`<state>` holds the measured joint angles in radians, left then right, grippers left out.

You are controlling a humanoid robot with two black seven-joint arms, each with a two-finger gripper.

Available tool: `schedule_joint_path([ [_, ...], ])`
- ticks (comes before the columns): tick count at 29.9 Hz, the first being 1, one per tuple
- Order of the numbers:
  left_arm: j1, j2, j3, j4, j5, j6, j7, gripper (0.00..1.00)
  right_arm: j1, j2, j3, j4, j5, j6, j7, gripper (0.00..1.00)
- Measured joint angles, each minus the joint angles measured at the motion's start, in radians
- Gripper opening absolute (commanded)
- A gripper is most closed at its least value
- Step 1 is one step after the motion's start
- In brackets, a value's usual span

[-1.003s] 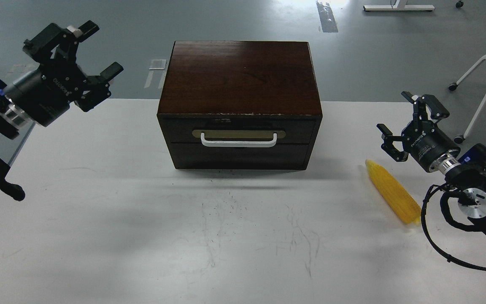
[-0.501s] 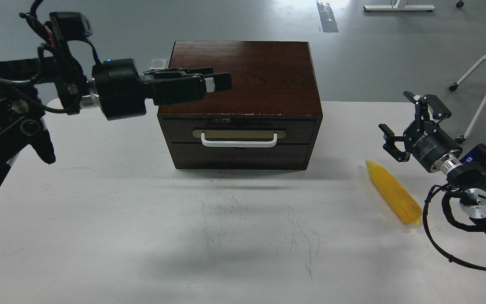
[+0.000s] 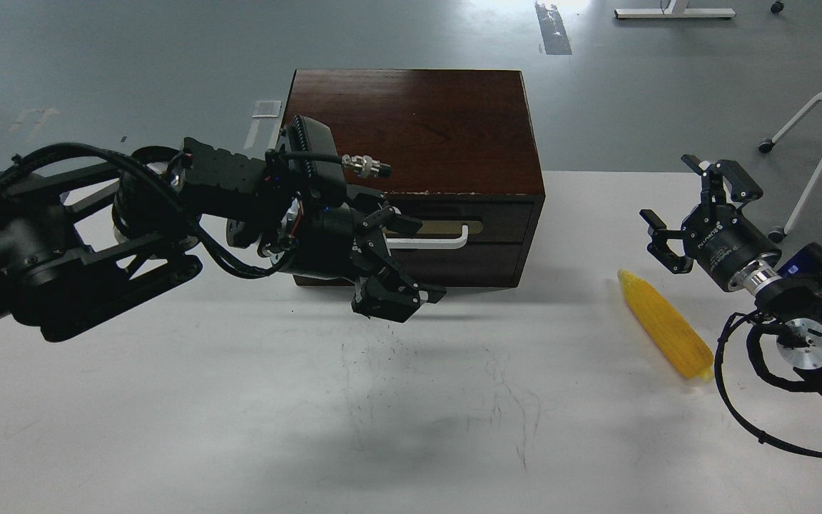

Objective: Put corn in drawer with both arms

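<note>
The dark wooden box stands at the back middle of the white table. Its drawer is shut; the right part of the brass plate and white bar handle shows. My left gripper is open, its fingers spread one above the other just in front of the drawer's left half, hiding that end of the handle. I cannot tell whether it touches the handle. The yellow corn lies on the table at the right. My right gripper is open and empty, above and just behind the corn's pointed end.
The white table stretches in front of the box, with scuff marks in the middle. A white chair frame stands off the table at the far right. Grey floor lies behind the box.
My left arm has swung from beside the box's top down to the drawer front, and its gripper has turned. The right arm and corn have not moved.
</note>
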<state>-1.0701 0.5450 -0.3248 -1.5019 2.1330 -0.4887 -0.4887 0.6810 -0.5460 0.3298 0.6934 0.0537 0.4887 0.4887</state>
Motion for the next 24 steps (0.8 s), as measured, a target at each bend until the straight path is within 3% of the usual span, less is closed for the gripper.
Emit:
schedule_joint_path([
  [24, -0.083, -0.09, 0.113, 0.192, 0.049, 0.0, 0.0, 0.99, -0.003, -0.002, 0.0, -0.003, 0.0, 0.0, 0.0, 1.0],
])
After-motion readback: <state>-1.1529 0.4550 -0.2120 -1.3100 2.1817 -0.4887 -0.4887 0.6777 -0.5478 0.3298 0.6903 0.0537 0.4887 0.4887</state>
